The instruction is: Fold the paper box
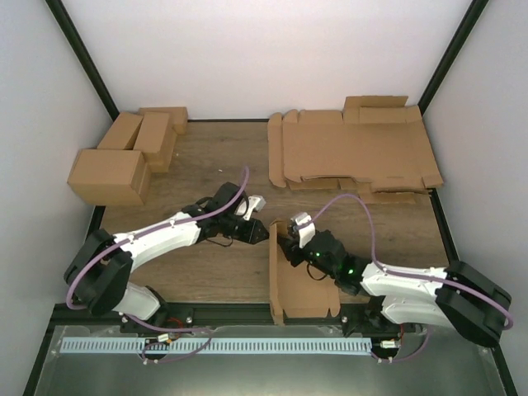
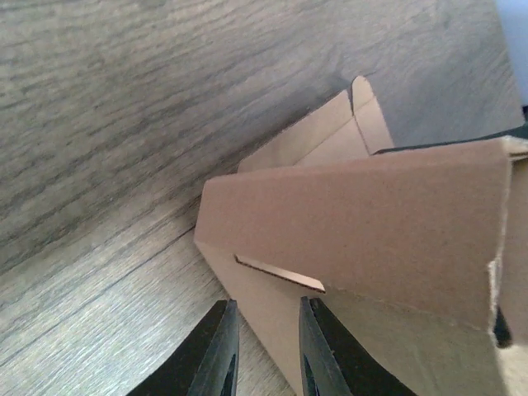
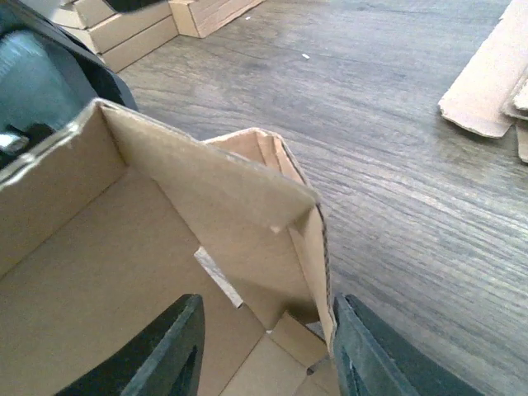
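Observation:
The paper box (image 1: 301,285) is a plain brown cardboard piece, partly folded, with raised walls and an open top, lying near the table's front centre. My left gripper (image 1: 259,232) is just left of its far corner. In the left wrist view its fingers (image 2: 221,351) stand a little apart and empty, right at the box's outer wall (image 2: 363,214). My right gripper (image 1: 286,241) is over the box's far end. In the right wrist view it (image 3: 268,346) is about half open, one finger inside the box and one outside its side wall (image 3: 309,247).
A pile of flat brown sheets (image 1: 355,153) lies at the back right, also in the right wrist view (image 3: 495,78). Several finished brown boxes (image 1: 124,161) stand at the back left. Black frame posts rise at both back corners.

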`<state>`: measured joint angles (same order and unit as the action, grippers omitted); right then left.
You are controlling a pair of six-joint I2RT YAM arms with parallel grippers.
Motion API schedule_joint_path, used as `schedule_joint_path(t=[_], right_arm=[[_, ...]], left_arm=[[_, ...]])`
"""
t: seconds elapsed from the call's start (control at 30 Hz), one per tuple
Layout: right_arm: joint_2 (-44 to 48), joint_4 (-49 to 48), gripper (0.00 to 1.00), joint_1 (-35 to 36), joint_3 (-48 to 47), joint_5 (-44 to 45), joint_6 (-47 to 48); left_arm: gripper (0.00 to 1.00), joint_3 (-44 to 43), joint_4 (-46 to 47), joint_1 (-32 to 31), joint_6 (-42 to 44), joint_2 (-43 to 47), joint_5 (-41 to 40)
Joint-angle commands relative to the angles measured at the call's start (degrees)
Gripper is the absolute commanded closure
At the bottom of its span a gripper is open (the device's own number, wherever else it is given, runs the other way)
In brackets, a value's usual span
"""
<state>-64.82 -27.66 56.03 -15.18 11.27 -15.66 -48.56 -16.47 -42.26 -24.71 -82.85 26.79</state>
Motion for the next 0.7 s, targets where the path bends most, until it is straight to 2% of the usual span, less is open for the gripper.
schedule_joint_path(t=[0.0, 0.1, 0.3, 0.5, 0.67], right_arm=[[4.31, 5.31, 0.54, -2.38, 1.15, -6.46, 0.81], [3.49, 6.88, 0.54, -3.53, 0.18, -8.03, 0.06], [-2.65, 7.53, 0.63, -3.82, -2.42, -5.57, -2.03], [-0.09, 5.93, 0.61, -5.83, -1.46, -5.49, -2.59], [3.51, 7.90, 0.55, -9.28, -2.32, -7.62, -1.70]], left_arm=[[0.78, 0.35, -2.29, 0.29, 2.55, -0.90, -0.25], [0.77, 0.47, -2.16, 0.30, 2.16, 0.06, -0.56], [0.69, 1.65, -0.24, 0.33, -2.31, 6.82, -0.37], [0.62, 4.45, 2.61, 0.33, -6.92, 12.97, -0.09], [0.57, 4.67, 3.83, 0.15, -7.15, 10.43, 3.52]])
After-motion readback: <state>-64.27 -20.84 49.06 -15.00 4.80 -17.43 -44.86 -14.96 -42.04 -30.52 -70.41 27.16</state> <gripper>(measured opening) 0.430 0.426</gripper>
